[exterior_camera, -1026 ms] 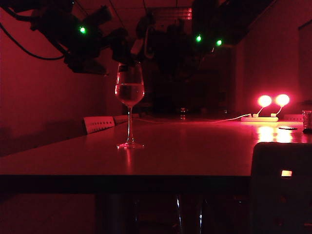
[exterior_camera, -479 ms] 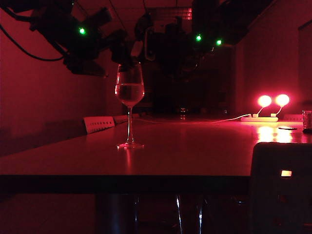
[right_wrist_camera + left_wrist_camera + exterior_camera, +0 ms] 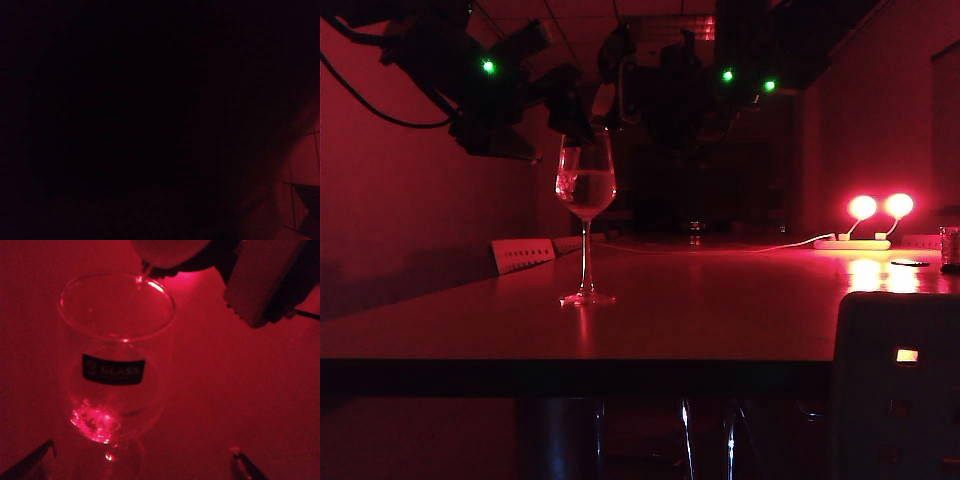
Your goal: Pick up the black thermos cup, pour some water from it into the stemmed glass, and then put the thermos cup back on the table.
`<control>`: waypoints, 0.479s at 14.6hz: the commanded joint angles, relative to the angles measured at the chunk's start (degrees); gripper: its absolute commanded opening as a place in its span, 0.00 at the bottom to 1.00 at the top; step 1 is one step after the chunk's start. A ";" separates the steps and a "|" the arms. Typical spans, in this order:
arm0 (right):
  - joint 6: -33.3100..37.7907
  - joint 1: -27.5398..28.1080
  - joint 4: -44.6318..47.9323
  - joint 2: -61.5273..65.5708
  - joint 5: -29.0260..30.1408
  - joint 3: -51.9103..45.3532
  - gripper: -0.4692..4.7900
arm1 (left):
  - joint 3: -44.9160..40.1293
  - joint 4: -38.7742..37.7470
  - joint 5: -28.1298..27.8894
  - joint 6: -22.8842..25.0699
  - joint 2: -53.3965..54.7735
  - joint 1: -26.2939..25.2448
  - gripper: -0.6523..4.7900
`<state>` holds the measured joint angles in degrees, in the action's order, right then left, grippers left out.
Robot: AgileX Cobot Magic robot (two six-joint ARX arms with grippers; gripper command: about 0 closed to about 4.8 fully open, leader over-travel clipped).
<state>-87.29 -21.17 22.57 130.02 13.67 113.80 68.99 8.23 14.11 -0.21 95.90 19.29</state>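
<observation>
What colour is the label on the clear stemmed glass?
Black with pale lettering on the clear stemmed glass; left wrist view.

A long worktop (image 3: 720,310) lay under deep red light. At its far right two round lamps (image 3: 880,207) glowed above a pale base, and a small tumbler (image 3: 949,247) stood near them. A dark box (image 3: 898,385) with a small lit square stood nearest the camera.

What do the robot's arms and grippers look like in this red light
Both arms show as dark, blocky silhouettes against the red room, each dotted with small green indicator lights, and a black cable loops off the left one. The left gripper has thin, dark, pointed fingertips. The right gripper can't be made out.
</observation>
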 commanded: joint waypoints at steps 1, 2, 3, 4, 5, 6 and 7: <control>-0.20 -0.02 4.70 -1.22 -0.07 0.83 0.41 | 0.15 0.42 0.04 0.24 -0.09 0.04 1.00; -0.28 -0.02 4.70 -1.25 -0.07 0.83 0.41 | 0.15 0.42 0.04 0.24 -0.11 0.04 1.00; -1.07 0.22 4.66 -1.31 -0.04 0.83 0.41 | 0.15 0.39 0.04 0.24 -0.11 0.04 1.00; -1.40 0.26 4.66 -1.38 -0.07 0.83 0.41 | 0.15 0.39 0.04 0.24 -0.11 0.04 1.00; -1.49 0.52 4.66 -1.42 -0.07 0.83 0.41 | 0.15 0.35 0.04 0.24 -0.11 0.04 1.00; -1.49 0.66 4.68 -1.42 -0.28 0.83 0.41 | 0.15 0.28 0.04 0.24 -0.11 0.04 1.00; -2.25 0.66 4.70 -1.42 -0.70 0.85 0.41 | 0.15 -0.02 0.04 0.24 -0.11 0.04 1.00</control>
<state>-88.79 -20.53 22.85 129.99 13.37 113.80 68.99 8.12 14.11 -0.21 95.90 19.29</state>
